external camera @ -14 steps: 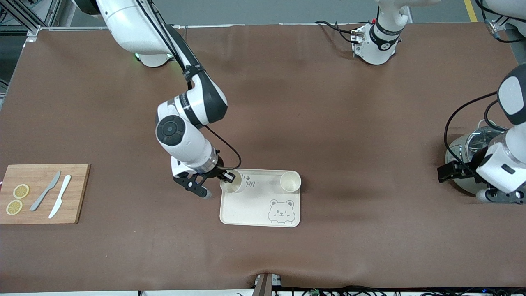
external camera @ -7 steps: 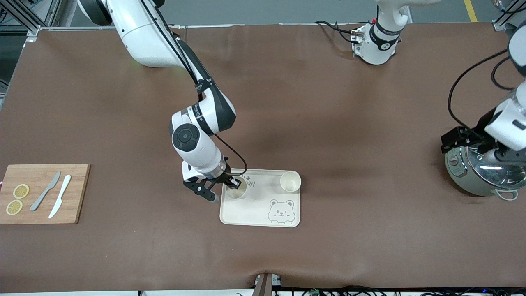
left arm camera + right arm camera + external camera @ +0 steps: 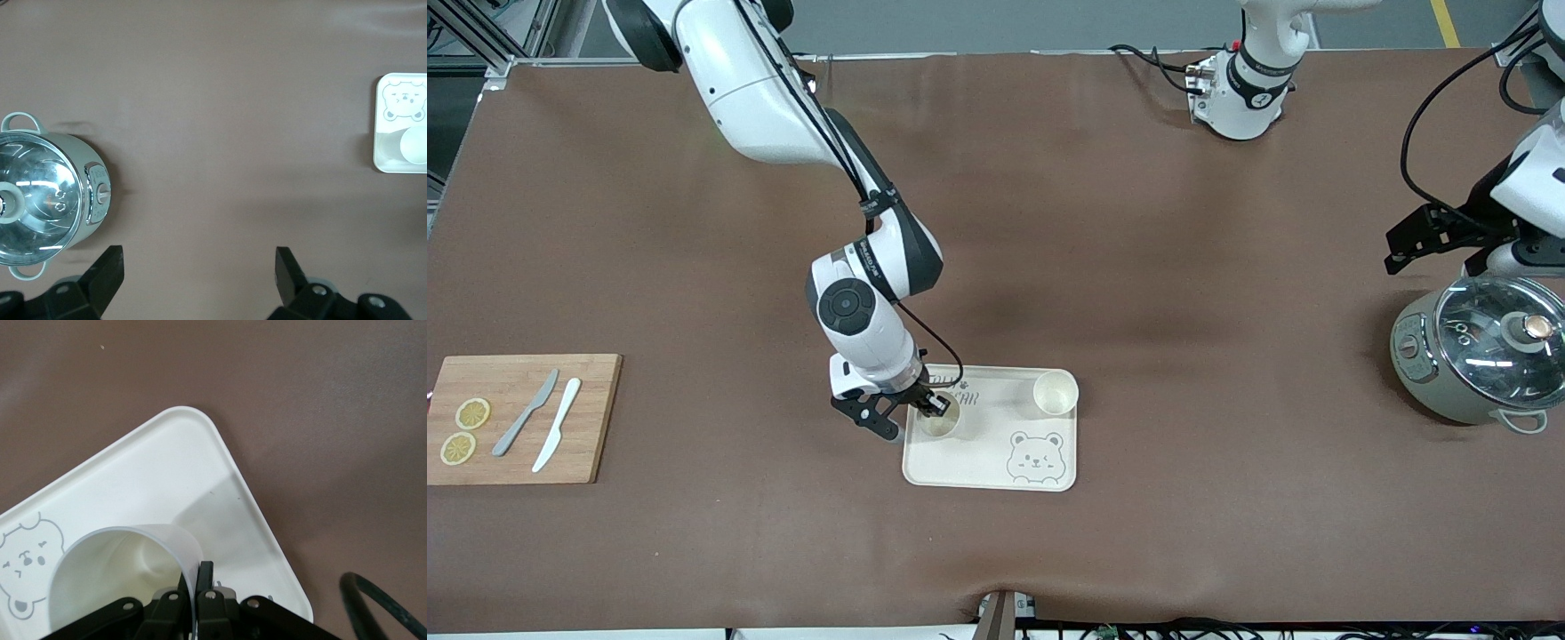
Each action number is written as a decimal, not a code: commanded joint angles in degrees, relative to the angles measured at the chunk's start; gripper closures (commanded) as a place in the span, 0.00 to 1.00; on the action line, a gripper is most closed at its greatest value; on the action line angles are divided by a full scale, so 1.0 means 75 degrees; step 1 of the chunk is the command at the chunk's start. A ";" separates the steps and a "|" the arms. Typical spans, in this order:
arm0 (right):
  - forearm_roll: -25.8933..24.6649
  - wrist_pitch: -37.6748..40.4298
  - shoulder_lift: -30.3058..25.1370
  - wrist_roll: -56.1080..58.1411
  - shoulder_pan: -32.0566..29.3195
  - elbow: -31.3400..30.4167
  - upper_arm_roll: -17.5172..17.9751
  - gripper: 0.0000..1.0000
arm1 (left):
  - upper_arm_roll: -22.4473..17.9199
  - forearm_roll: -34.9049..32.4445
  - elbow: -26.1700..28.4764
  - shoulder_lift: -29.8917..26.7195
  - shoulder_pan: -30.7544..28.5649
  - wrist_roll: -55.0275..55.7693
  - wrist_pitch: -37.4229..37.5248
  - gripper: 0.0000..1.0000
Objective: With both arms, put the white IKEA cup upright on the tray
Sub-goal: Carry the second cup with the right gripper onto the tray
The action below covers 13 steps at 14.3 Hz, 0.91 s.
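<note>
The right gripper [image 3: 930,406] is down over the tray [image 3: 983,453], at the tray's end toward the right arm's end of the table, and its fingers [image 3: 200,583] are pinched on the wall of a white cup [image 3: 939,418]. In the right wrist view 1 finger sits inside the cup's mouth and the other outside it, with only the thin rim between them, so the jaws are almost fully closed on that wall. This held cup [image 3: 120,577] stands mouth up; whether its base touches the tray surface cannot be told.

A 2nd white cup [image 3: 1056,394] stands upright on the tray, at the corner toward the left arm's end of the table and farther from the front camera than the bear drawing [image 3: 1035,457]. The 2 cups are well apart, with the tray's lettering between them.

The left gripper [image 3: 1440,233] hangs in the air, well apart from the tray toward the left arm's end of the table, near the lidded cooker [image 3: 1476,351]. In the left wrist view its fingers [image 3: 107,270] are spread wide with nothing between them, and bare table shows in the gap.

A bamboo cutting board [image 3: 516,418] lies well apart from the tray toward the right arm's end of the table, carrying 2 knives [image 3: 543,424] and 2 lemon slices [image 3: 464,431].
</note>
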State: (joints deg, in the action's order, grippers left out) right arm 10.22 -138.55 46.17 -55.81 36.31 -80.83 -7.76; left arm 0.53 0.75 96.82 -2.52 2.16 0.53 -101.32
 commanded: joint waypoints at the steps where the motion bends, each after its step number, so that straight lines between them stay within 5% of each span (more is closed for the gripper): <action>1: -0.0155 -0.0007 0.0172 -0.0270 0.0116 0.0230 -0.0090 1.00 | 0.0047 0.0181 0.0169 -0.0249 -0.0066 -0.0106 0.0032 0.00; 6: -0.0155 -0.0218 0.0313 -0.0387 0.0198 0.0218 -0.0090 1.00 | 0.0035 0.0181 -0.0499 -0.0284 -0.0066 -0.0082 0.0677 0.00; 13: -0.0202 -0.0452 0.0454 -0.0445 0.0233 0.0206 -0.0102 1.00 | 0.0012 0.0181 -0.0535 -0.0390 -0.0066 -0.0117 0.0982 0.00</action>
State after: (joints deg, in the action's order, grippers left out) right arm 10.01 -141.26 48.31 -57.21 37.41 -80.78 -7.80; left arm 0.53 0.80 93.12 -4.91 2.16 0.53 -94.97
